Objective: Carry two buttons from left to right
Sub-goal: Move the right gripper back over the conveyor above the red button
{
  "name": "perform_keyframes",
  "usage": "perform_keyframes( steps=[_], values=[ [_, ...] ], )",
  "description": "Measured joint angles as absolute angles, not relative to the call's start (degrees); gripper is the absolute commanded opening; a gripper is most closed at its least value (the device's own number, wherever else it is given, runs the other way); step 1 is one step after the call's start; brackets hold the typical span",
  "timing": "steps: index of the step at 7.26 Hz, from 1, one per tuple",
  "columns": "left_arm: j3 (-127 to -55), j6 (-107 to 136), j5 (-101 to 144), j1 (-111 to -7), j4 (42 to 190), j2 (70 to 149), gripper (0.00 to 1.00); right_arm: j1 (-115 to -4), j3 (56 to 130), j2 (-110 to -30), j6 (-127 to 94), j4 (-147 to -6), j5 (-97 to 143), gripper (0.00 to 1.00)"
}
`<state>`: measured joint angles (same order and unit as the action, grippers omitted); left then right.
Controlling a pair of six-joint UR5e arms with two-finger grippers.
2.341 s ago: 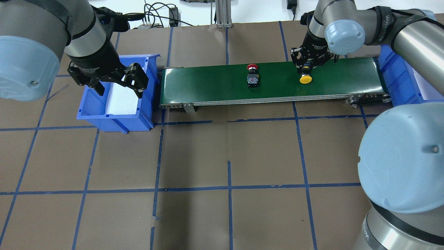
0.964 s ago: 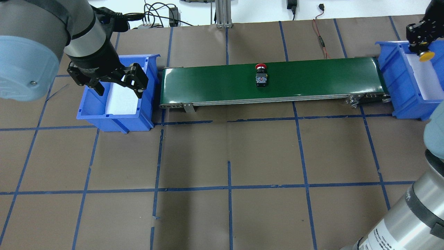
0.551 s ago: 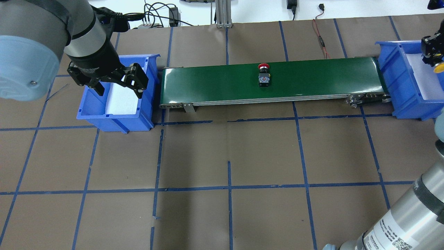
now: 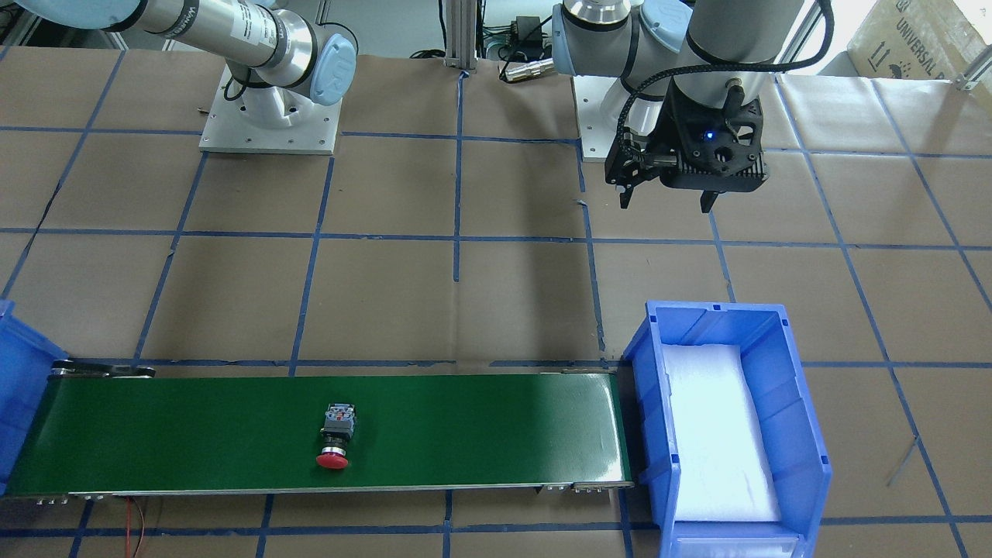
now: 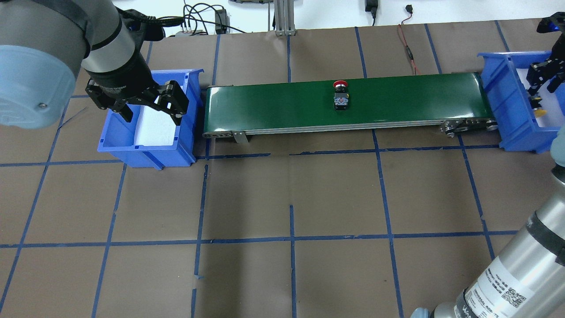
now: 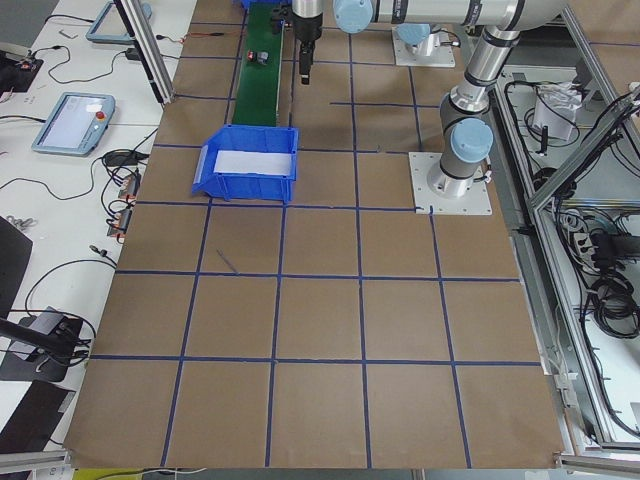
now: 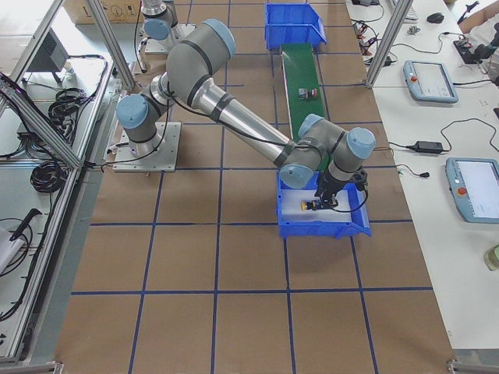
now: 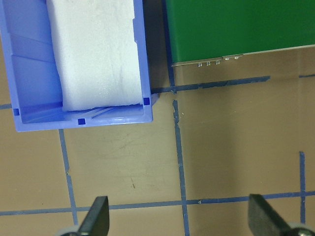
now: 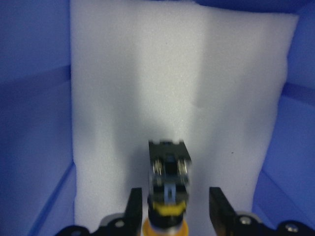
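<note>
The yellow-capped button (image 9: 169, 184) lies on the white foam in the right blue bin (image 5: 499, 88), cap toward the camera. My right gripper (image 9: 174, 192) is low in that bin, open, with a gap between each finger and the button's body. In the overhead view the yellow cap (image 5: 539, 112) shows just below the right gripper (image 5: 542, 86). The red-capped button (image 5: 340, 95) lies on its side on the green conveyor belt (image 5: 273, 106), a little right of the middle. My left gripper (image 5: 152, 115) hangs open and empty above the table beside the left blue bin (image 5: 145, 150).
The left bin (image 4: 659, 349) holds only a white foam pad (image 4: 717, 434). The belt (image 4: 194, 434) runs between the two bins across brown paper with blue tape lines. Cables and a metal post (image 5: 282, 17) sit at the far table edge.
My right gripper carried the yellow button off the belt to the right bin, lowered it and opened. The red button rode the belt to the right. The left arm stayed still.
</note>
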<state>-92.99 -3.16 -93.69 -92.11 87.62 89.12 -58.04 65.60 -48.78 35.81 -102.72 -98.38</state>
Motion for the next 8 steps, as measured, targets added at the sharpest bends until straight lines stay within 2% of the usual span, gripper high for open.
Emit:
perform_keyframes(
  steps=[4, 8],
  values=[
    [-92.99, -3.16, -93.69, -92.11, 87.81, 89.12, 1.0, -60.69, 58.26, -52.12, 36.87, -94.52, -98.4, 1.0],
    [-92.99, -3.16, -93.69, -92.11, 87.89, 89.12, 1.0, -76.94, 57.58, -53.25, 26.84, -90.21, -97.63, 1.0]
  ],
)
